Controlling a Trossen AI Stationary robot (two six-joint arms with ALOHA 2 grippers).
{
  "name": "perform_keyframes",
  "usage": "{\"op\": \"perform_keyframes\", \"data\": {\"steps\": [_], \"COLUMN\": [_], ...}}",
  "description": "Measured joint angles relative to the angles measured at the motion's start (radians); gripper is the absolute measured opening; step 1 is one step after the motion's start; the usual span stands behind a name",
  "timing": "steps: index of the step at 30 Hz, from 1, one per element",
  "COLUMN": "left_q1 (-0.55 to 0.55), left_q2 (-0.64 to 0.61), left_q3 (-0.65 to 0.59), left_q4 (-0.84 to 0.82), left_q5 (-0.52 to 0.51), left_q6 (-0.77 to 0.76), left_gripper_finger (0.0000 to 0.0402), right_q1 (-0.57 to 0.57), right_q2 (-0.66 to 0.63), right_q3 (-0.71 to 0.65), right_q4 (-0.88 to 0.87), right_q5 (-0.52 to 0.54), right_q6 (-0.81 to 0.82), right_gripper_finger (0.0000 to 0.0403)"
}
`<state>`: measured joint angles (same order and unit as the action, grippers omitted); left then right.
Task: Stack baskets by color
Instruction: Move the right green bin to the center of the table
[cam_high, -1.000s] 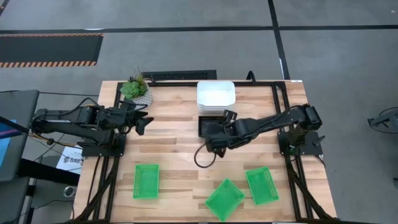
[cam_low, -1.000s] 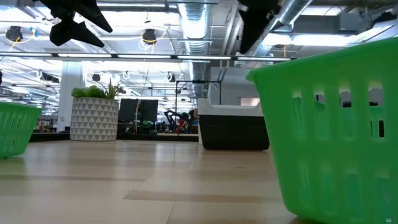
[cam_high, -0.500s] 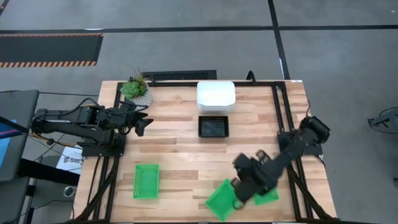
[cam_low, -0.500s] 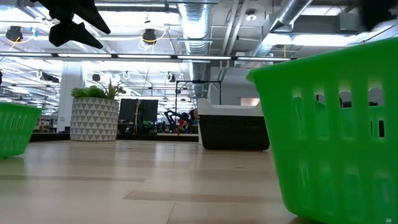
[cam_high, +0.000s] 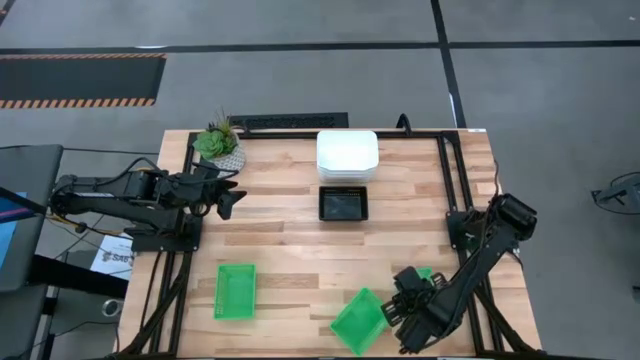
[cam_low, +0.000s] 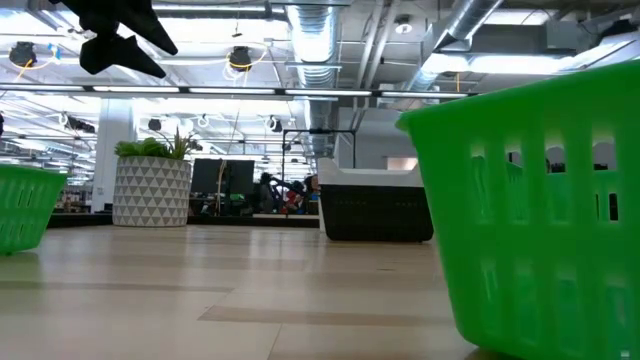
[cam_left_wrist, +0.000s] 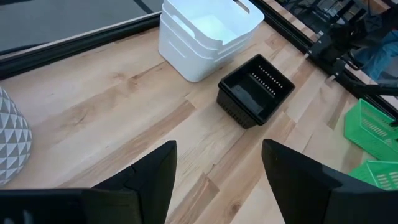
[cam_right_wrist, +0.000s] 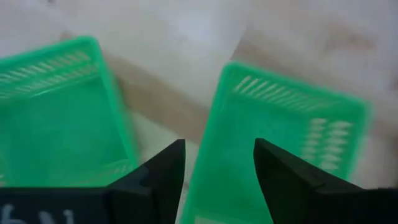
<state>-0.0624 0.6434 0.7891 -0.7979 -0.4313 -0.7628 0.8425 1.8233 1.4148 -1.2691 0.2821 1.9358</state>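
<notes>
Three green mesh baskets lie near the table's front edge: one at the left (cam_high: 235, 291), one in the middle (cam_high: 358, 322), and one at the right (cam_high: 428, 273), mostly hidden under my right arm. A stack of white baskets (cam_high: 347, 155) stands at the far middle. The black baskets (cam_high: 343, 204) sit just in front of it. My right gripper (cam_right_wrist: 217, 177) is open and points down. It hovers over the right green basket's (cam_right_wrist: 280, 124) side wall, next to the middle one (cam_right_wrist: 56, 124), and touches neither. My left gripper (cam_left_wrist: 217, 180) waits open above the table's left side.
A potted plant (cam_high: 219, 143) stands at the far left corner. Bare wood lies between the black baskets and the green ones. In the low view the middle green basket (cam_low: 540, 210) fills the right foreground.
My right gripper has swung from above the black baskets toward the table's near right corner. It has come down and rolled about its own axis, and now hangs over the green baskets. The black baskets, which it partly covered, now show in full.
</notes>
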Motion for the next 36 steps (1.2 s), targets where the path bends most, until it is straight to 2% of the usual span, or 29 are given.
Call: {"op": "perform_keyframes", "data": {"steps": [8,11,13,16,19,21,31,36], "left_q1": [0.0,0.0,0.0,0.0,0.0,0.0,0.0,0.0], "left_q2": [0.0,0.0,0.0,0.0,0.0,0.0,0.0,0.0], "left_q3": [0.0,0.0,0.0,0.0,0.0,0.0,0.0,0.0], "left_q4": [0.0,0.0,0.0,0.0,0.0,0.0,0.0,0.0], "left_q5": [0.0,0.0,0.0,-0.008,-0.02,-0.02,-0.02,-0.02], "left_q6": [0.0,0.0,0.001,0.001,0.001,0.001,0.001,0.001], "left_gripper_finger": [0.0224,0.0224,0.0224,0.0224,0.0224,0.0224,0.0224,0.0224], "right_q1": [0.009,0.008,-0.001,-0.026,-0.062,-0.091,-0.255,-0.319], "right_q2": [-0.002,-0.001,-0.001,-0.002,-0.002,-0.002,-0.003,-0.003], "right_q3": [-0.134,-0.148,-0.148,-0.149,-0.149,-0.149,-0.149,-0.143], "right_q4": [0.163,0.168,0.161,0.136,0.121,0.119,0.133,0.264], "right_q5": [-0.049,-0.059,-0.061,-0.064,-0.069,-0.068,-0.001,0.031], "right_q6": [0.004,-0.007,-0.031,-0.09,-0.191,-0.273,-0.706,-0.959], "right_gripper_finger": [0.0206,0.0198,0.0177,0.0118,0.0043,0.0014,0.001,0.0004]}}
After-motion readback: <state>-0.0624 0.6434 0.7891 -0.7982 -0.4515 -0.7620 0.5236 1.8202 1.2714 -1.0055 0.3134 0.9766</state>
